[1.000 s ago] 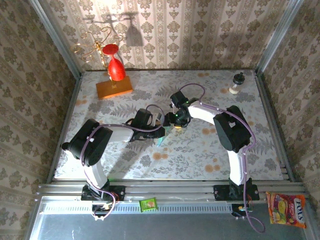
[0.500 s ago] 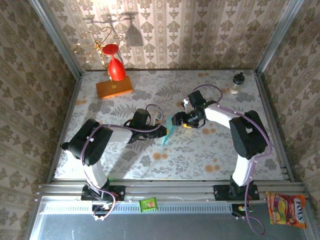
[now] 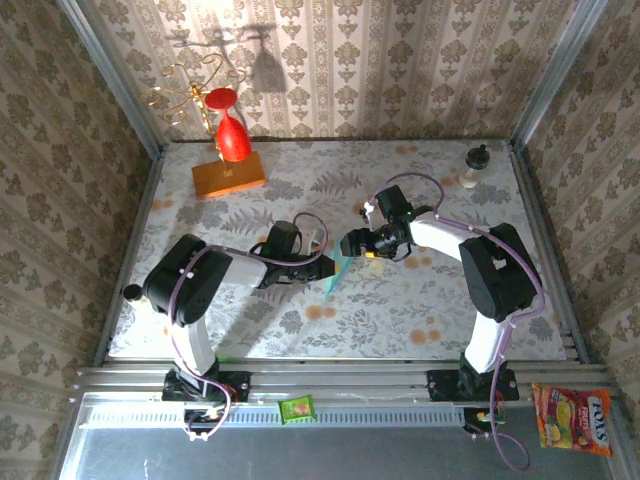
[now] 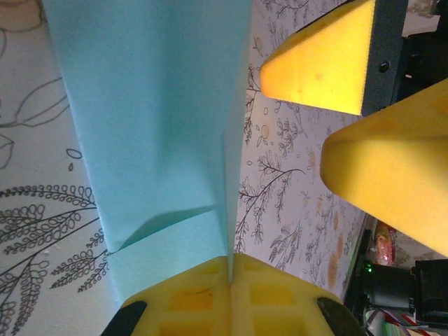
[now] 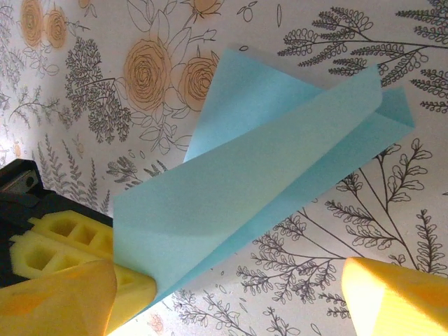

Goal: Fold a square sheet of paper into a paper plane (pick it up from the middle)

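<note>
Top external view — floral table (image 3: 400, 310), damask-papered walls (image 3: 400, 70), left claw (image 3: 316, 262) pinching paper plane (image 3: 338, 268), right claw (image 3: 351, 244) spread wide, seemingly clear.

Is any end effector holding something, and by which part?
The left end effector pinches the blue paper at one folded end, on the crease. The right end effector is open, holding nothing.

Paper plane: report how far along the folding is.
Done: the paper plane is already creased into a long, layered shape with a pointed end, not a flat square. In hand: the left claw is shut on one end of it, while the right claw stands open beside it, gripping nothing. Left: probably pressing the layers flat, since they gape loosely.
</note>
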### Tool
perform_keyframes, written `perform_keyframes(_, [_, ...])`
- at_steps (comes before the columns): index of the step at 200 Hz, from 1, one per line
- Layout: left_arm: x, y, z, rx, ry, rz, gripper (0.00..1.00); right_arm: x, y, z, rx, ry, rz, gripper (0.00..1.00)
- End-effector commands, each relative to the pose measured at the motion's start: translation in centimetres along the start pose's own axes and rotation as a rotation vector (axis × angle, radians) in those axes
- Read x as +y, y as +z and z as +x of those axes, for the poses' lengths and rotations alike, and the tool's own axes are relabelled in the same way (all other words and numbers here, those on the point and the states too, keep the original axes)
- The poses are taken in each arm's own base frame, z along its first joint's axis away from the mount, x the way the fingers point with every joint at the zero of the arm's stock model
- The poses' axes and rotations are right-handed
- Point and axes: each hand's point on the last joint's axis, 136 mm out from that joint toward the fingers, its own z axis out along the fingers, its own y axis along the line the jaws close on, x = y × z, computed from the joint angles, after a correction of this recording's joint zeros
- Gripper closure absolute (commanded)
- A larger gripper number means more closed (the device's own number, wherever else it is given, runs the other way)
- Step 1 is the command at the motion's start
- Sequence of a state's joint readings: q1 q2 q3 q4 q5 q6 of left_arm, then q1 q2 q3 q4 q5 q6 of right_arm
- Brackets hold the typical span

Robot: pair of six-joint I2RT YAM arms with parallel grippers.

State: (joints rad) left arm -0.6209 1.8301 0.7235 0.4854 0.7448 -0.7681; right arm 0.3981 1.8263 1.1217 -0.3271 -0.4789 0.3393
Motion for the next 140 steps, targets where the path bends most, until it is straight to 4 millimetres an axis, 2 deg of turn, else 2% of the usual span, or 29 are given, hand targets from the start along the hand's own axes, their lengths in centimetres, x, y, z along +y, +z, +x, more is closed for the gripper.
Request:
perform_keyframes(1, [-1.0,0.3,-0.8,0.005,-0.008,0.046,1.0,-0.7,0.8,-0.5,-0.01,-0.013,0.053,0.15])
perform_keyframes(74, [-0.5,0.7,-0.9,0.02,-0.03,0.044,1.0,-2.4,2.7,-0.4,0.036,-0.014,0.166,0.18])
perform_keyframes(122, [-0.1,0.7,-1.0,0.012,-0.038,0.032,1.0,-4.2,3.6,0.6,0.087,0.017,0.289,0.21])
perform_keyframes(140, [-0.1,0.6,-0.9,0.008,-0.04,0.028,0.93,-5.1,3.7,1.1,0.108,0.028,0.349,0.22])
